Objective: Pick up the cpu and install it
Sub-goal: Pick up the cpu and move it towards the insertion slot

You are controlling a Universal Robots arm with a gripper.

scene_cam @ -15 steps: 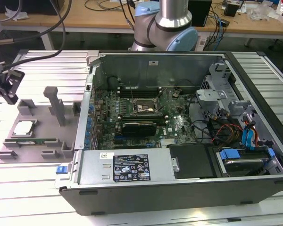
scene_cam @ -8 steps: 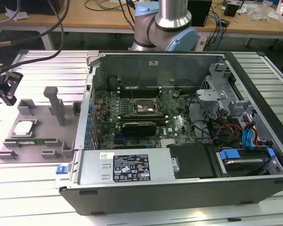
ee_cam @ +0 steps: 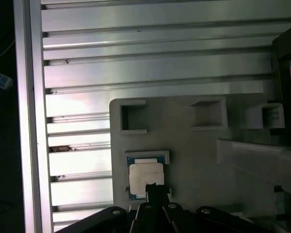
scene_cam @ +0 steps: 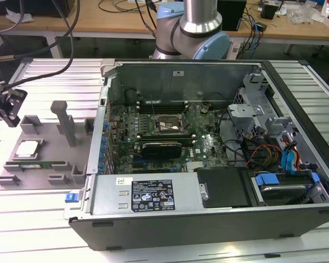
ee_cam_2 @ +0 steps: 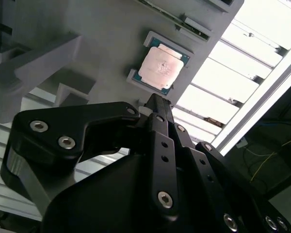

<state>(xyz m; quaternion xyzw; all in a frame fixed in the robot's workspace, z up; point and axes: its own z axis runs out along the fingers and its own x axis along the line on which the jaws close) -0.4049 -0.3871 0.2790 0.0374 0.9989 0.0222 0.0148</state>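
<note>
Now poised close over small flat square silvery-metal cpu point(ee_cam_2: 162, 68) in matte grey moulded tray point(ee_cam_2: 102, 43), black gripper point(ee_cam_2: 157, 100) fingers pinched together (nothing held).

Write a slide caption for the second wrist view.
Shut, empty gripper hovers close to the cpu, which lies flat in its recess on the grey holder.
</note>
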